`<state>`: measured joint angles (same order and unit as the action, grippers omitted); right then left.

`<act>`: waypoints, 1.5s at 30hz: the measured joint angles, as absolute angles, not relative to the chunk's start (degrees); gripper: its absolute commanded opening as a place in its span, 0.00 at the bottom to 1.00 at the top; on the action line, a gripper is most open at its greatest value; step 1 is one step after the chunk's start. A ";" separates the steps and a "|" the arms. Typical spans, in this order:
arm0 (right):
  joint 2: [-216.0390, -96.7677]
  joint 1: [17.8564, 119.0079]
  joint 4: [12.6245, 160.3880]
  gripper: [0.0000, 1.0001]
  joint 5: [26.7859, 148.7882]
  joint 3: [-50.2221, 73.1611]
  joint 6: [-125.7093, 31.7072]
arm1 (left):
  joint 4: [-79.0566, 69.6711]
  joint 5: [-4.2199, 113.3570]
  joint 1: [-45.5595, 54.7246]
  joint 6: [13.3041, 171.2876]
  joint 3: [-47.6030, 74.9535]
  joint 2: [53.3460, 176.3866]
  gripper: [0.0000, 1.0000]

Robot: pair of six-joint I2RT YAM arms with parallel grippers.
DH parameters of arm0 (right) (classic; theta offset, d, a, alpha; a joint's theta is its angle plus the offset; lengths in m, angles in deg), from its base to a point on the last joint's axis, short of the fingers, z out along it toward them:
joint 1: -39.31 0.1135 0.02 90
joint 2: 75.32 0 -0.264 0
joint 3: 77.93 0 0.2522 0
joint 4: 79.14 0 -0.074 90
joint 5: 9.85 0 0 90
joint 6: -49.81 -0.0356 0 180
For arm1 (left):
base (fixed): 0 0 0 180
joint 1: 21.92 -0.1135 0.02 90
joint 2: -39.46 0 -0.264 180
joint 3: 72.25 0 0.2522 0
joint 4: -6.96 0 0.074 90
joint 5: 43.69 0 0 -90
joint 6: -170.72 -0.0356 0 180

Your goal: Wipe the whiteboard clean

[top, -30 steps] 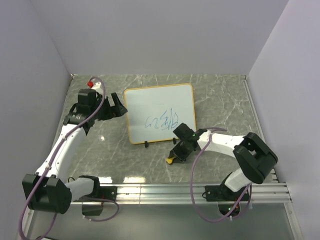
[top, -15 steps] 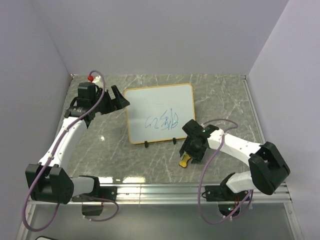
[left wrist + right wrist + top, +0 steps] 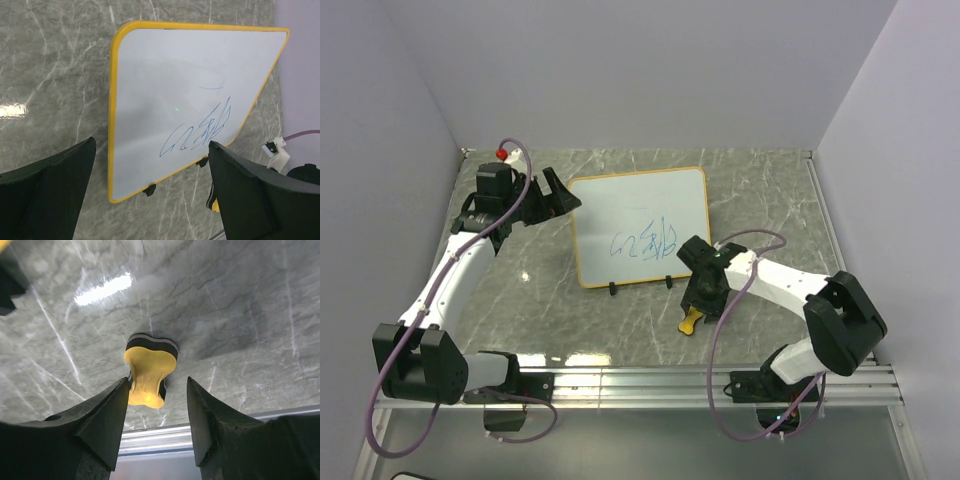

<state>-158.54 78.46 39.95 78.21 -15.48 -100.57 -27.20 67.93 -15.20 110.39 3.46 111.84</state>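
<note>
Right tool (image 3: 158, 384) has let go of the one eraser (image 3: 149, 372), now open; left tool (image 3: 563, 197) open beside one whiteboard (image 3: 640, 212).

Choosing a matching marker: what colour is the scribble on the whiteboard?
Blue; the scribble on the whiteboard shows best in the left wrist view.

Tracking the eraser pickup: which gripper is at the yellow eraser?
The right gripper, open jaws aimed at the eraser lying on the table; the left gripper faces the whiteboard instead.
</note>
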 measured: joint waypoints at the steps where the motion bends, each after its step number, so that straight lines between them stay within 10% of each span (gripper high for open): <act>1: -159.09 78.88 39.97 0.57 78.32 -15.48 -100.57 | -27.22 67.93 -15.20 110.34 3.46 111.84 0.99; 13: -163.46 80.58 42.20 0.40 80.00 -15.48 -101.92 | -27.29 67.91 -15.20 108.33 3.46 114.20 1.00; 24: -163.64 80.69 42.74 0.00 80.22 -15.74 -102.95 | -27.20 67.19 -16.18 107.13 4.64 116.56 0.99; 45: -144.82 81.04 40.64 0.00 73.12 -12.94 -93.79 | 6.33 99.06 -24.73 117.93 -2.16 130.88 0.86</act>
<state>-144.82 81.04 40.64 73.12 -12.94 -93.79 6.33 99.06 -24.73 117.93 -2.16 130.88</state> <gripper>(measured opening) 0.290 0.888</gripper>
